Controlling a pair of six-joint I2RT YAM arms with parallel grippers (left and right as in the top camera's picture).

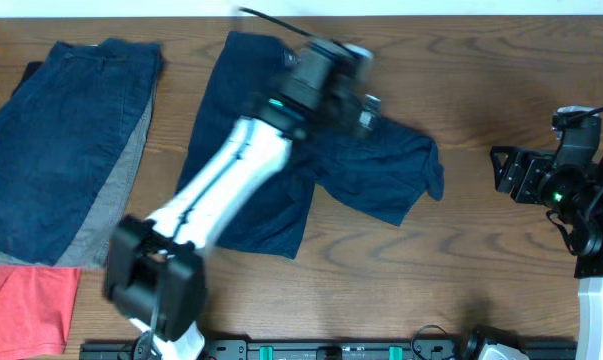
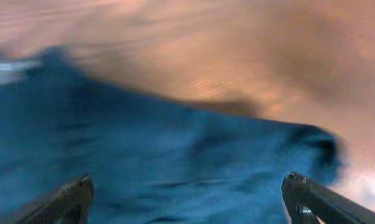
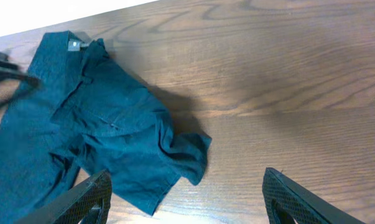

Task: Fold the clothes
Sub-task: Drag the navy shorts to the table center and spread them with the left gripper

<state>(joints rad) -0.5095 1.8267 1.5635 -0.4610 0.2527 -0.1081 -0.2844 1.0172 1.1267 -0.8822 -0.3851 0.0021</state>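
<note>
The dark navy shorts (image 1: 386, 170) lie crumpled at the table's middle, one leg stretching toward the front (image 1: 271, 215) and a rumpled part pointing right. My left gripper (image 1: 356, 95) hovers over their upper middle. In the blurred left wrist view its fingers (image 2: 187, 199) are spread wide over the navy cloth (image 2: 150, 162) with nothing between them. My right gripper (image 1: 516, 170) is open and empty at the right, clear of the shorts. In the right wrist view its fingers (image 3: 187, 199) frame bare wood beside the shorts' hem (image 3: 143, 155).
Lighter faded denim shorts (image 1: 51, 150) lie over grey cloth at the far left. A coral-red garment (image 1: 21, 310) lies at the front left corner. Bare wooden table (image 1: 481, 250) lies between the shorts and the right arm.
</note>
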